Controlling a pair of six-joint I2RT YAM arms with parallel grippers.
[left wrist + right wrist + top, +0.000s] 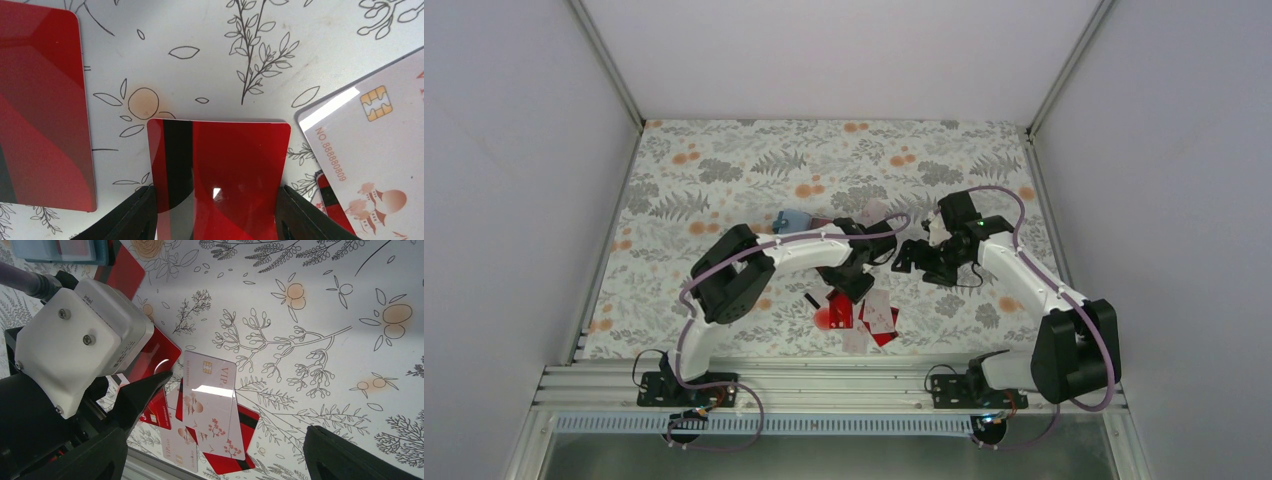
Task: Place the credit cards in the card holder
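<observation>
**Red card pinched, holder back and to the left**

On the bench: loose cards heaped near the front edge, between both arms. Spread wide and empty, the right tool, just beside the left one. Pinching the red card by its two long edges, the left tool; long axis pointing out along the fingers. Further back and left of this tool, the holder, close behind the left forearm, so nearer the left arm. Probably needs a turn of the card toward the holder mouth, not visible from here.
</observation>
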